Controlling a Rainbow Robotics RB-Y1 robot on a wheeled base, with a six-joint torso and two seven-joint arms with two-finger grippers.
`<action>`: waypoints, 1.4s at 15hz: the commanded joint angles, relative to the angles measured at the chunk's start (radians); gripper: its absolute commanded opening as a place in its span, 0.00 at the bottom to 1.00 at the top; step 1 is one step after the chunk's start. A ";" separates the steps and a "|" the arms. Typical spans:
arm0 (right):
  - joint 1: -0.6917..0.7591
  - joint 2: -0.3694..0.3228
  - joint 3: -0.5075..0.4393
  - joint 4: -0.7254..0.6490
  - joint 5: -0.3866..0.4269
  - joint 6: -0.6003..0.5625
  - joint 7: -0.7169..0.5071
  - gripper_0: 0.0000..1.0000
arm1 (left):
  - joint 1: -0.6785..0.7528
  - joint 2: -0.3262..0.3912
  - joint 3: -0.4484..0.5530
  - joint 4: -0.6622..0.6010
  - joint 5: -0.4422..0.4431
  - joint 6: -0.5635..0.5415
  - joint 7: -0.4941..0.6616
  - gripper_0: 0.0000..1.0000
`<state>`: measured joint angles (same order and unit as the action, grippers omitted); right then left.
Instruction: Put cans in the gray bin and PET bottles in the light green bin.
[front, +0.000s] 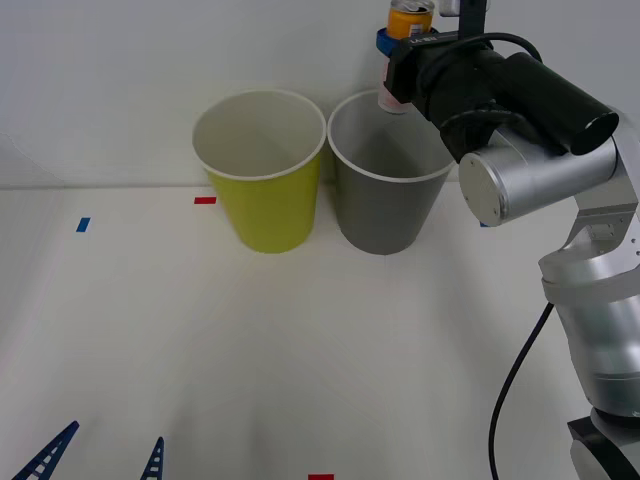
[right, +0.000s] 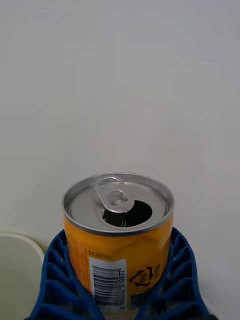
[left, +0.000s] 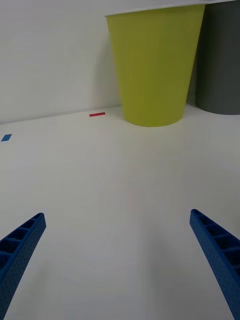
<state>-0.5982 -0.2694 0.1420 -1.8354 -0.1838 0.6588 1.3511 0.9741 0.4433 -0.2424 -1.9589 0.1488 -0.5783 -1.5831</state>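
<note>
Can held above the gray bin

Bins stand side by side on the white bench (front: 300, 350): light green bin (front: 262, 170) left, gray bin (front: 385, 195) right, nearly touching. Red and blue tape marks dot the bench. Right claw (front: 400, 45), arm reaching forward and raised, grips the can (right: 118, 235) upright (tab opened) over the gray bin's far rim. Left claw (left: 120, 260) hovers low, spread wide, well short of the bins.

Right claw (front: 400, 45) clamped on can (front: 409, 20), held above far rim of gray bin (front: 385, 215); open bin mouth just beneath, unobstructed. Light green bin (front: 265, 200) touching gray bin, left of claw. Bare table (front: 300, 360) ahead of spread left claw (front: 100, 458)
</note>
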 joint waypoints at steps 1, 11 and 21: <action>-0.002 0.002 0.001 0.001 0.004 -0.005 -0.004 0.75 | 0.000 0.000 0.000 0.000 0.000 0.000 0.000 1.00; 0.090 0.041 -0.013 -0.127 0.080 -0.005 0.005 1.00 | 0.000 0.000 0.000 0.000 0.000 0.000 0.000 1.00; 0.649 -0.097 0.028 -0.610 0.070 -0.005 -0.004 1.00 | 0.000 0.000 0.000 0.000 0.000 0.000 0.000 1.00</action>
<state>-0.0070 -0.3489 0.1667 -2.4028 -0.1157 0.6534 1.3448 0.9741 0.4433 -0.2424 -1.9589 0.1488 -0.5783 -1.5831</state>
